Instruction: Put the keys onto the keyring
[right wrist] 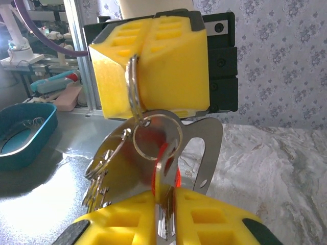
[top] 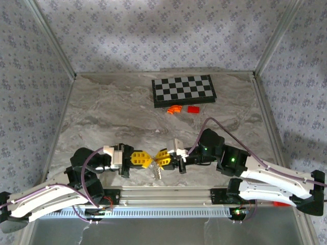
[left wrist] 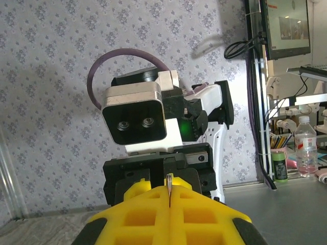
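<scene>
Shiny metal keyring (right wrist: 132, 87), silvery metal keys (right wrist: 115, 171)

Keys (top: 155, 173) dangle where left jaws, right jaws meet.

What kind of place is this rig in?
Probably a lab robot cell, not a home: wallpapered panels on aluminium framing, a marble-look tabletop, and a monitor and water bottle outside it.
</scene>
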`<state>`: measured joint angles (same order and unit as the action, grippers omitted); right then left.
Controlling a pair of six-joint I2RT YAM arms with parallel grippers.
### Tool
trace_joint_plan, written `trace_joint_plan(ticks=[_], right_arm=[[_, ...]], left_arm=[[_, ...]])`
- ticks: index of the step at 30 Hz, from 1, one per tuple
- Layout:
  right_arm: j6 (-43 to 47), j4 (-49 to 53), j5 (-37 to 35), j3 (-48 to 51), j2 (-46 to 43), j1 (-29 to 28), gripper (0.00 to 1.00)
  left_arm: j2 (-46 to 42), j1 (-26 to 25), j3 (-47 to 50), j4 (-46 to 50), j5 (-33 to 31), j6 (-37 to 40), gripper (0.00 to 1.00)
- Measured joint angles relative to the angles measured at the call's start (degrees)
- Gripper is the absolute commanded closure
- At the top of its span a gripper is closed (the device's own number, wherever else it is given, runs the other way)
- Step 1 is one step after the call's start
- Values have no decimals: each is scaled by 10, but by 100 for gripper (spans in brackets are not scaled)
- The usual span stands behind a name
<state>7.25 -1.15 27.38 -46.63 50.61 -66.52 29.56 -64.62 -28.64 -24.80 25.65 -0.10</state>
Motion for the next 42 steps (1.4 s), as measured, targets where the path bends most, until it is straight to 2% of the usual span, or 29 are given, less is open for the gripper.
trace_joint_plan(ticks=[6, 14, 18, 29, 42], right_arm=[[10, -7, -17, 4, -3, -13, 76], [19, -35, -37, 17, -3, -29, 74], [25, -44, -51, 19, -3, -35, 77], [55, -49, -103, 19, 3, -55, 97], [74, -42, -137, 19, -13, -59, 100]], left_arm=[[-6, 0, 1, 6, -6, 0, 100], [-6, 0, 9, 7, -9, 0, 100], [-6, 0, 10, 7, -9, 0, 100], [-14, 0, 11, 14, -12, 0, 100], [-14, 0, 11, 40, -31, 2, 100]])
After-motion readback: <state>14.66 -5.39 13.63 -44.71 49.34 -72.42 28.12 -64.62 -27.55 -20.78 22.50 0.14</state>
